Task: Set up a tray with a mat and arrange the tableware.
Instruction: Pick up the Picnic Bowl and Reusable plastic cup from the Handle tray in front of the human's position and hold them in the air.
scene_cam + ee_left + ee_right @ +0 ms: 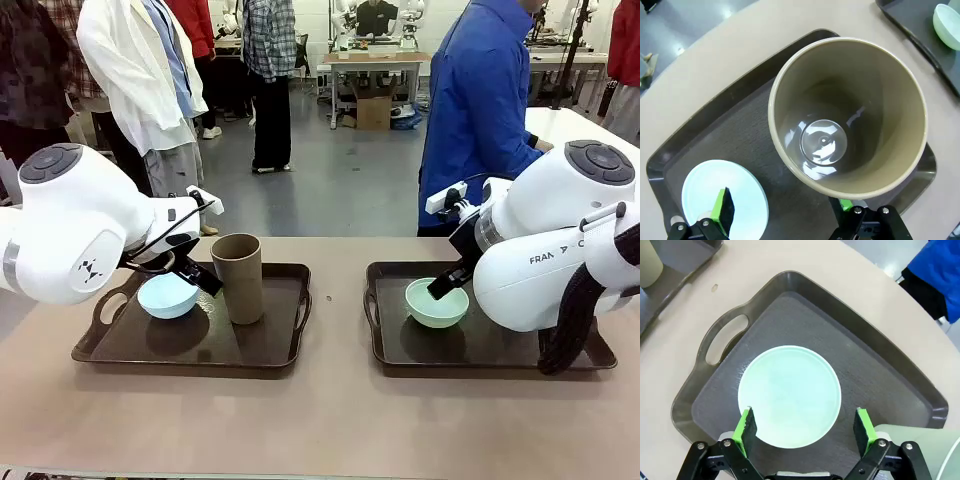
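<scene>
the left claw (784,207) and right claw (804,429) are seen released. the light blue bowl (167,296) and tan tumbler (238,277) are placed on the left tray (190,360), the pale green bowl (436,303) and pale green tumbler (920,450) on the right tray (480,362). little seems left.

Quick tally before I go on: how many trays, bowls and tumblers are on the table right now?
Trays: 2 (left tray, right tray)
Bowls: 2 (light blue bowl, pale green bowl)
Tumblers: 2 (tan tumbler; pale green tumbler, seen only in part)
Total: 6
</scene>
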Robot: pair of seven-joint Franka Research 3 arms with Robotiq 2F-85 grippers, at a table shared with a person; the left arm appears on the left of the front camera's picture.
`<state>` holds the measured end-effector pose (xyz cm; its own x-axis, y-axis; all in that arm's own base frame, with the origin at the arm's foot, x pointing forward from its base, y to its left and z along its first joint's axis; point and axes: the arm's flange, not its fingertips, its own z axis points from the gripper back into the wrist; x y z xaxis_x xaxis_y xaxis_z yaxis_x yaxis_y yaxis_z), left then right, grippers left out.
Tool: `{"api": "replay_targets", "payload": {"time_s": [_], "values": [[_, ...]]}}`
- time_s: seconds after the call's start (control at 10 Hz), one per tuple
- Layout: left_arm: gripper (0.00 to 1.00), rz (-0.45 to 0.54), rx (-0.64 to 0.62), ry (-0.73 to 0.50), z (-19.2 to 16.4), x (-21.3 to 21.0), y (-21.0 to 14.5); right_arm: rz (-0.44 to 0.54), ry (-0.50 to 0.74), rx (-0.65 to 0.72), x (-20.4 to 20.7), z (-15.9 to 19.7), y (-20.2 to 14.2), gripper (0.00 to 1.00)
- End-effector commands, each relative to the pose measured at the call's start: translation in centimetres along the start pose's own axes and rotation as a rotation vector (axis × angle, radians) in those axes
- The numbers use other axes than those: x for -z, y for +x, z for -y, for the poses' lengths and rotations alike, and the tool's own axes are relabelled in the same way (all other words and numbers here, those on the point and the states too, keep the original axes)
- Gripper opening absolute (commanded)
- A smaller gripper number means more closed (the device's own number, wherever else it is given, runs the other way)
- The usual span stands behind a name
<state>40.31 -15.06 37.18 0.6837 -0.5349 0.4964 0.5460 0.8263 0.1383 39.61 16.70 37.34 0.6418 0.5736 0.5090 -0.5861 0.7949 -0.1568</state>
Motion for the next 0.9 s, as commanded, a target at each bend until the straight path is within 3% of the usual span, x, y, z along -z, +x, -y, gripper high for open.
{"api": "replay_targets", "payload": {"time_s": [0.0, 0.8], "values": [[1.00, 0.000, 0.000, 0.000, 0.01, 0.00, 0.00, 0.000, 0.000, 0.000, 0.00, 0.00, 0.00, 1.00], [1.00, 0.000, 0.000, 0.000, 0.01, 0.00, 0.00, 0.000, 0.000, 0.000, 0.00, 0.00, 0.00, 1.00]]}}
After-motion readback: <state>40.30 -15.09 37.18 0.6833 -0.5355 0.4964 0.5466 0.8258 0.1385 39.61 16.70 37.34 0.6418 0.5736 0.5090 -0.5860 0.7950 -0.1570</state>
